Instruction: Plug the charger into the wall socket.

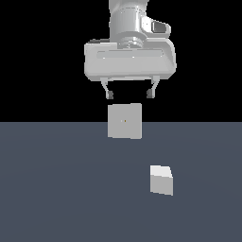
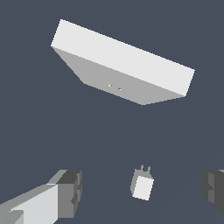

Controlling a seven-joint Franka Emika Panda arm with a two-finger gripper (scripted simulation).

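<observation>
On the dark grey-blue floor (image 1: 56, 189), toward the exterior view's right and nearer the camera, the charger (image 1: 161, 180) sits by itself, a small pale cube touching nothing else. In the wrist view the charger (image 2: 142, 187) shows two short prongs sticking out of one face. Farther back, close to the middle of the scene, the wall socket (image 1: 125, 121) stands upright as a flat light-grey square with a tiny yellowish mark at its centre; the wrist view shows the wall socket (image 2: 124, 72) as a thick slab with two small yellowish dots on its face. The gripper (image 1: 129, 94) hangs in the air just above the socket's top edge, well apart from the charger. Its jaws are spread wide with nothing between them, a dark fingertip pad (image 2: 70, 192) visible at each side of the wrist view
</observation>
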